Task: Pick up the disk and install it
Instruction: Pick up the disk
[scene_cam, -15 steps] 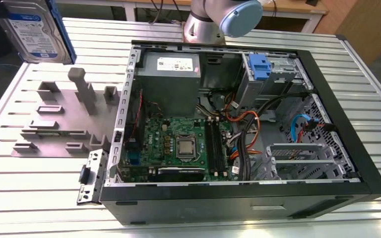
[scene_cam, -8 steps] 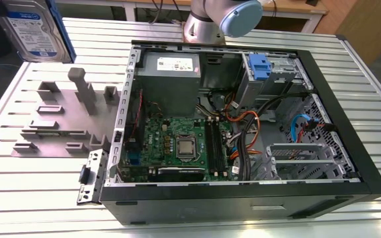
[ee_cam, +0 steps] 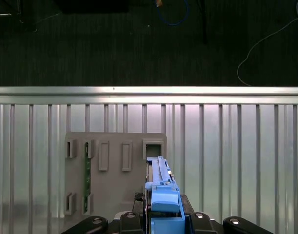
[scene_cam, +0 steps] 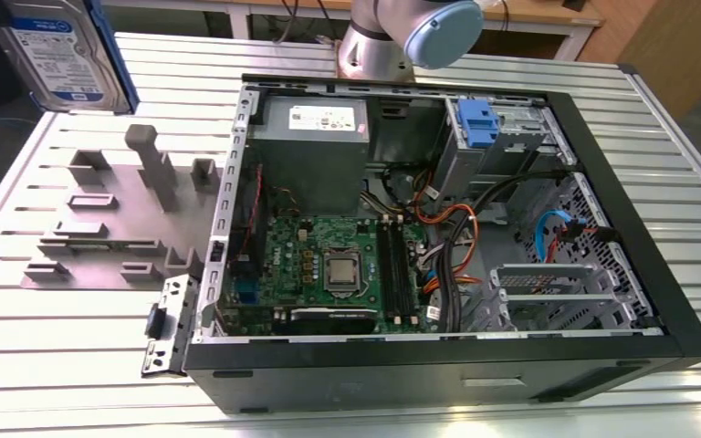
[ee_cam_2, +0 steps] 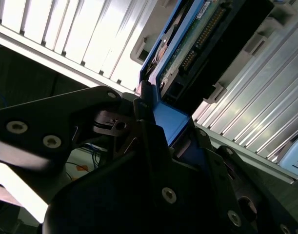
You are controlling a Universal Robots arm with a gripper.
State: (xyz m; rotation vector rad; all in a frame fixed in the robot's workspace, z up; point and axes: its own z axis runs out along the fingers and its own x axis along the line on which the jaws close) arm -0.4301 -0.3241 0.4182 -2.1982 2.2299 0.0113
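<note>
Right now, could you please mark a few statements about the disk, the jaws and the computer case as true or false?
1. The jaws are shut on the disk. True.
2. The disk sits inside the computer case. False: it is outside, toward the exterior view's left.
3. The case is open, its motherboard exposed. True.
4. The grey fixture lies on the exterior view's right of the case. False: it lies on its left.
</note>
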